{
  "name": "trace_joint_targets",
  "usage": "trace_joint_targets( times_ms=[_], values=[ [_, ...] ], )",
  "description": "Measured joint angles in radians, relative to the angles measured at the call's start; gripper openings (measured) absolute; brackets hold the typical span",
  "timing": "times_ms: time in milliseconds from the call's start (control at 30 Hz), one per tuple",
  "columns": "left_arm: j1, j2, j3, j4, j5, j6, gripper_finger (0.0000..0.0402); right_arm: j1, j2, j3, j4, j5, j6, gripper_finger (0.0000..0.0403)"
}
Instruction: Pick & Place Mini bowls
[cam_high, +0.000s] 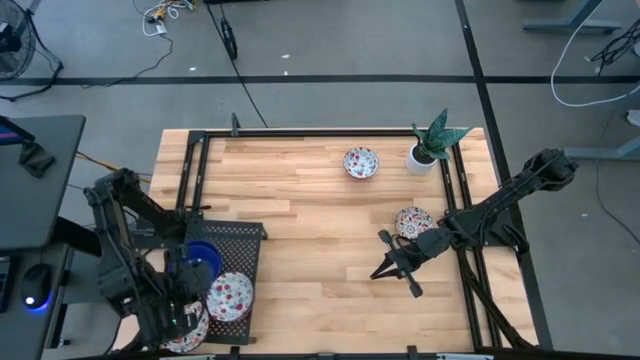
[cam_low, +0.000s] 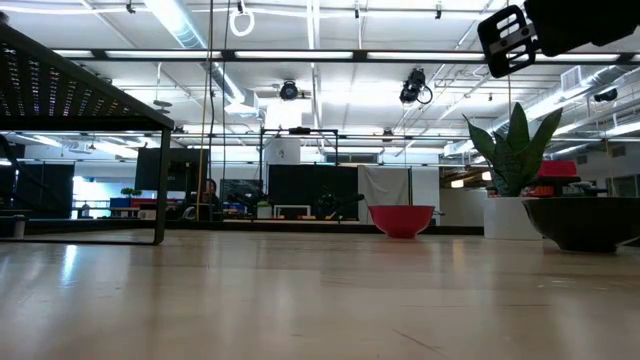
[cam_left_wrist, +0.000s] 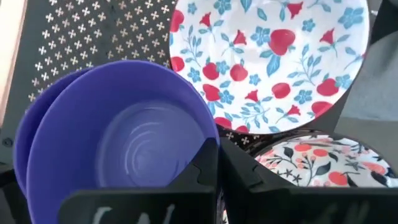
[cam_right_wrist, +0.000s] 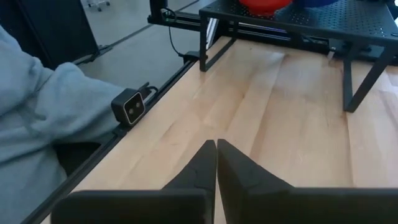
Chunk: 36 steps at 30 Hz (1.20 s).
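right hand (cam_high: 398, 270) closed, hovering beside floral bowl (cam_high: 413, 221).

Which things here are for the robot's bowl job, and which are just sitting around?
For the job:
- blue bowls on the black rack
- floral bowls on the rack
- floral bowl by the plant
- floral bowl near the right gripper

Just sitting around:
- potted plant
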<state>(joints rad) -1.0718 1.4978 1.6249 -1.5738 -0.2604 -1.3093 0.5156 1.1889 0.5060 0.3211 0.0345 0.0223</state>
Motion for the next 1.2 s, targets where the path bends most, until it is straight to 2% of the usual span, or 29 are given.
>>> trace_joint_targets(
  times_ms=[767, 967, 1200],
  values=[
    [-0.013, -0.04, -0.017, 0.003, -0.133, 0.091, 0.0004, -0.003, 0.0, 0.0, 0.032, 0.001, 0.02, 0.0017],
    [-0.061, -0.04, -0.061, 0.002, -0.125, 0.028, 0.0004, -0.004, 0.0, 0.0, 0.032, 0.0, 0.025, 0.0017],
    [-0.093, -0.04, -0.062, 0.003, -0.177, -0.004, 0.0004, -0.004, 0.0, 0.0, 0.037, 0.001, 0.025, 0.0017]
  ],
)
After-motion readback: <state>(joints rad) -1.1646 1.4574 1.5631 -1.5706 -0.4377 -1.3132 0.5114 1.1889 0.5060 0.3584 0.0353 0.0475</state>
